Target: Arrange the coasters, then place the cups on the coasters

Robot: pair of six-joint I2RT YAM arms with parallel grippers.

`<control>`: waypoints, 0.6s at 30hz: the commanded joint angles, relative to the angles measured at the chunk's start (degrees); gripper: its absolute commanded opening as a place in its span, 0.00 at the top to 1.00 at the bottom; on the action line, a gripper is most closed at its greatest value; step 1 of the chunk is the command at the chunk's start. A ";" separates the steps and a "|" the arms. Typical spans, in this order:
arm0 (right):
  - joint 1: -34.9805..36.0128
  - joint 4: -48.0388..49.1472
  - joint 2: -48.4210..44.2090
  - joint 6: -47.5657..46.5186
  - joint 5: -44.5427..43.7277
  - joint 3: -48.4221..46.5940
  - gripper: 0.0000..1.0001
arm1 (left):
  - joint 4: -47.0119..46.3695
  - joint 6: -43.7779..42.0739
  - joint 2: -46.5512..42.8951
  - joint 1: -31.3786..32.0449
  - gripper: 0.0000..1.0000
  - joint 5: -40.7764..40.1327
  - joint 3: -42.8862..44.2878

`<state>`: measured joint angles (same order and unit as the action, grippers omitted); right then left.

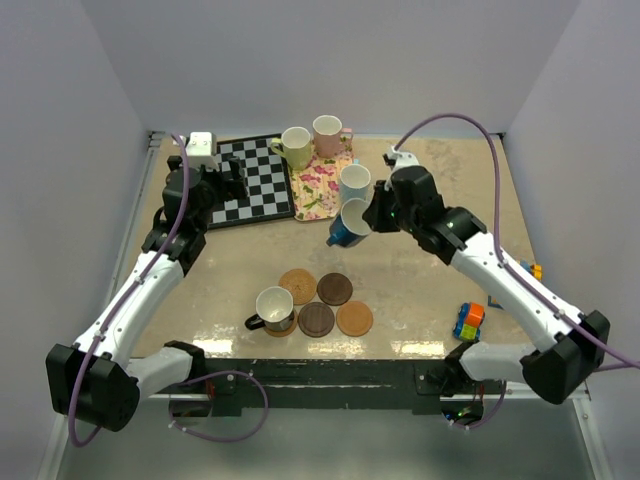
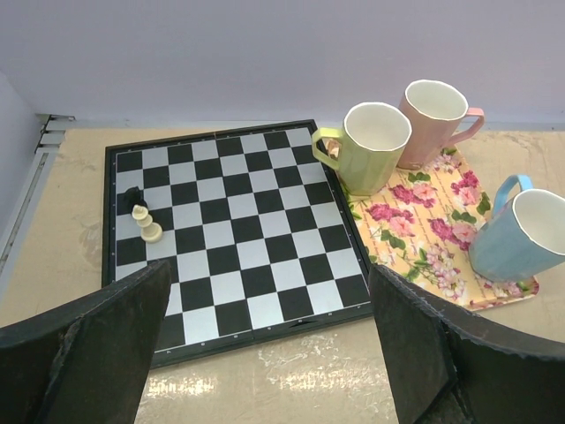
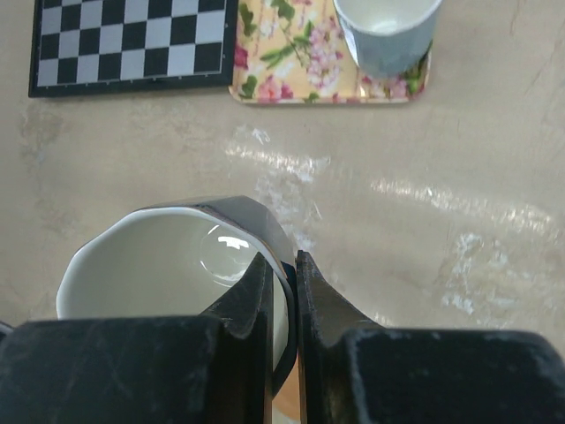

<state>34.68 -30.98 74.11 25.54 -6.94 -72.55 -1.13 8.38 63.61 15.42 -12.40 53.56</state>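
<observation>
Pinching the rim of the dark blue cup (image 1: 347, 224) near the top view's centre, the right gripper (image 3: 284, 265) blocks the cup's near side in its wrist view. The left gripper (image 2: 269, 287) gapes wide above the chessboard (image 2: 229, 221), fingers cropped at the bottom edge. The black cup (image 1: 273, 306) hides most of one coaster (image 1: 284, 329).

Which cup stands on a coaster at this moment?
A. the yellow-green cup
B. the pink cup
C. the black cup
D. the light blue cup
C: the black cup sits on a coaster near the front edge; the pink cup, light blue cup and yellow-green cup are on the floral tray.
</observation>
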 commanded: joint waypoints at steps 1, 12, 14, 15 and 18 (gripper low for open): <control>1.18 3.57 -8.27 9.25 -2.89 5.65 1.00 | -1.69 0.93 -0.34 0.14 0.02 0.36 0.49; 11.37 1.98 -16.97 19.54 -9.15 19.55 1.00 | -1.69 0.93 -0.07 0.14 0.02 0.01 0.40; 12.51 1.63 -17.94 20.42 -9.67 20.61 1.00 | -1.69 0.93 -0.16 0.14 0.02 0.01 0.49; 13.22 1.71 -18.03 20.69 -9.93 21.13 1.00 | -1.69 0.93 -0.16 0.14 0.02 0.01 0.49; 15.59 2.15 -17.16 20.95 -9.59 22.01 1.00 | -1.77 0.85 -0.16 0.14 0.02 -0.08 0.40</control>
<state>47.97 -33.89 58.52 42.24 -14.41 -50.13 -1.13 8.38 63.66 15.42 -12.38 53.56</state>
